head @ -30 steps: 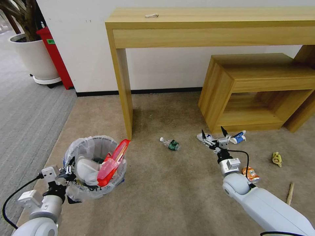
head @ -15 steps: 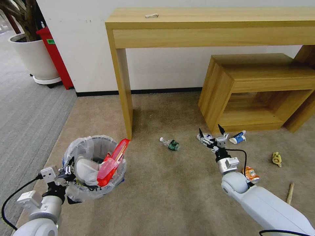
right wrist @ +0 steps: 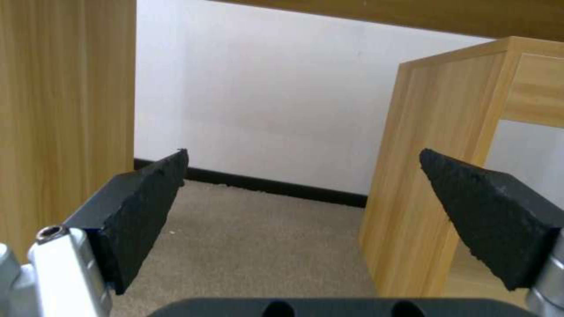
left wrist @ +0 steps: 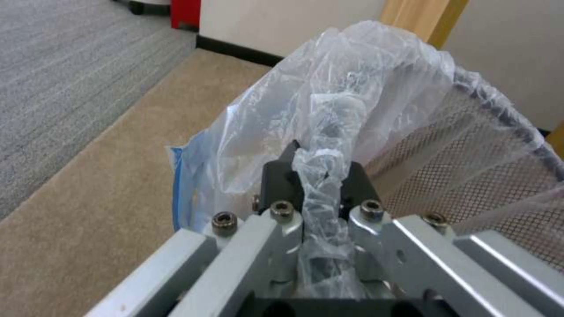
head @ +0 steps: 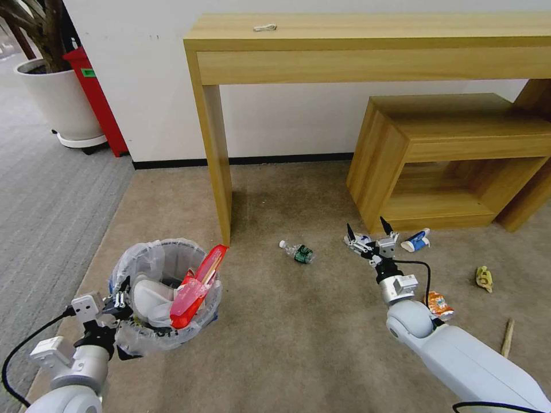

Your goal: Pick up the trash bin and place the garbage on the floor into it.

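The left gripper is clamping the bin at its near rim, pinching the bag. The right gripper is hanging with fingers wide apart above a mask, between bottle and carton on the floor.

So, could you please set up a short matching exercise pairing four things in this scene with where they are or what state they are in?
Things:
1. left gripper
2. right gripper
3. small bottle
4. red wrapper

Places or states:
A. lying on the floor between the bin and the right arm
B. open, above the carpet
C. sticking out of the trash bin
D. shut on the bin's rim

Pairs: 1-D, 2-B, 3-A, 4-C
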Robot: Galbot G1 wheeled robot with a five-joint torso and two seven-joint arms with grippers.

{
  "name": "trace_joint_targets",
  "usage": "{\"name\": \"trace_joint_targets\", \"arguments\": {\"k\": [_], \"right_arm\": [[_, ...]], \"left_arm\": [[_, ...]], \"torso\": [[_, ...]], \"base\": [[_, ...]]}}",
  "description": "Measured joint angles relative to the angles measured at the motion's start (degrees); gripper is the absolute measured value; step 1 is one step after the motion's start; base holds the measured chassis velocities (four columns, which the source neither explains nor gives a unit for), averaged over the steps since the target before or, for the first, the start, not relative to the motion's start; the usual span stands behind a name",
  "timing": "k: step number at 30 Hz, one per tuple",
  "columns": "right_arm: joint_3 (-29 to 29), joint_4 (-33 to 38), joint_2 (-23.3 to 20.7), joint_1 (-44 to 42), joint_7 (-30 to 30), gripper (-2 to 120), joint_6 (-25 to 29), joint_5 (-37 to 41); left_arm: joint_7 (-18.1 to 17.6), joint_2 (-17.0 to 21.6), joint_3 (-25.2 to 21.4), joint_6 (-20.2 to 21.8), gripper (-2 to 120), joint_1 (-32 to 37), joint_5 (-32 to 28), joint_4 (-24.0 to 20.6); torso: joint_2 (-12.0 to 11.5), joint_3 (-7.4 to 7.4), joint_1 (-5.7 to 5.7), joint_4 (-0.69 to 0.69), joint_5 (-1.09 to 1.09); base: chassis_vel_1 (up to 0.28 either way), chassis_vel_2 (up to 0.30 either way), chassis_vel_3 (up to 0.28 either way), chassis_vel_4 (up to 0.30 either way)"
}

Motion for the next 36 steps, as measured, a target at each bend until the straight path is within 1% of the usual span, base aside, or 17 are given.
{"name": "trace_joint_targets", "arguments": {"k": [11, 14, 19, 20, 22, 23, 26, 27, 28, 30, 32, 34, 35, 36], "right_arm": [[-0.42, -0.31, 0.13, 0.28, -0.11, 100, -0.10, 0.16], [-0.93, -1.30, 0.54, 0.76, -1.14, 100, 1.83, -0.10], [-1.71, -1.45, 0.42, 1.07, -3.09, 100, 2.67, 0.66], [-2.22, -1.22, 0.12, 1.24, -3.67, 100, 2.18, 1.32], [-3.92, -0.82, -0.96, 1.93, -4.42, 100, -0.51, 4.69], [-3.92, -0.82, -0.96, 1.93, -4.42, 100, -0.51, 4.69], [-5.73, -1.01, -2.65, 2.66, -6.02, 100, -4.06, 7.76], [-5.73, -1.01, -2.65, 2.66, -6.02, 100, -4.06, 7.76], [-6.55, -1.00, -3.21, 2.91, -6.28, 100, -6.26, 9.62], [-8.13, -1.02, -3.56, 3.08, -6.01, 100, -9.71, 12.84], [-8.70, -1.24, -3.69, 3.01, -6.25, 100, -10.59, 13.57], [-10.01, -2.38, -3.78, 2.74, -6.94, 100, -12.23, 15.31], [-10.01, -2.38, -3.78, 2.74, -6.94, 100, -12.23, 15.31], [-10.65, -2.94, -3.46, 2.62, -6.93, 100, -14.03, 17.44]], "left_arm": [[0.09, -0.12, -0.03, -0.17, 3, -0.05, 0.26, 0.09], [0.09, -0.18, -0.04, -0.25, 3, -0.10, 0.26, 0.32], [0.10, -0.20, -0.04, -0.27, 3, -0.19, 0.27, 0.51], [0.09, -0.19, -0.05, -0.27, 3, -0.24, 0.27, 0.59], [0.09, -0.08, -0.07, -0.27, 3, -0.42, 0.27, 0.85], [0.09, -0.08, -0.07, -0.27, 3, -0.42, 0.27, 0.85], [0.09, -0.04, -0.09, -0.31, 3, -0.73, 0.27, 1.25], [0.09, -0.04, -0.09, -0.31, 3, -0.73, 0.27, 1.25], [0.10, -0.10, -0.09, -0.33, 3, -0.90, 0.26, 1.44], [0.10, -0.15, 0.01, -0.37, 3, -1.21, 0.31, 1.81], [0.10, -0.07, 0.13, -0.36, 3, -1.45, 0.31, 2.01], [0.10, 0.52, 0.55, -0.37, 3, -2.21, 0.19, 2.62], [0.10, 0.52, 0.55, -0.37, 3, -2.21, 0.19, 2.62], [0.10, 0.88, 0.81, -0.37, 3, -2.56, 0.11, 3.07]], "torso": [[-0.01, 0.01, 0.00, 0.00, 0.00], [-0.01, 0.01, 0.00, -0.01, 0.00], [-0.01, 0.01, 0.00, 0.01, 0.00], [-0.02, 0.00, 0.00, 0.00, 0.00], [-0.01, 0.00, -0.01, 0.00, 0.00], [-0.01, 0.00, -0.01, 0.00, 0.00], [-0.01, 0.00, -0.01, 0.00, -0.01], [-0.01, 0.00, -0.01, 0.00, -0.01], [-0.01, 0.00, -0.01, -0.01, -0.01], [-0.01, 0.00, -0.01, 0.00, 0.00], [-0.01, 0.00, -0.01, 0.01, 0.01], [-0.01, 0.00, -0.01, -0.01, -0.03], [-0.01, 0.00, -0.01, -0.01, -0.03], [-0.01, 0.00, -0.01, -0.02, 0.01]], "base": [[-0.098, 0.099, 0.103, -0.095], [-0.075, 0.088, 0.077, -0.086], [-0.020, 0.019, 0.026, -0.020], [0.000, 0.000, 0.000, 0.000], [0.000, 0.000, 0.000, 0.000], [0.000, 0.000, 0.000, 0.000], [0.000, 0.000, 0.000, 0.000], [0.000, 0.000, 0.000, 0.000], [0.000, 0.000, 0.000, 0.000], [0.000, 0.000, 0.000, 0.000], [0.000, 0.000, 0.000, 0.000], [0.000, 0.000, 0.000, 0.000], [0.000, 0.000, 0.000, 0.000], [0.000, 0.000, 0.000, 0.000]]}}
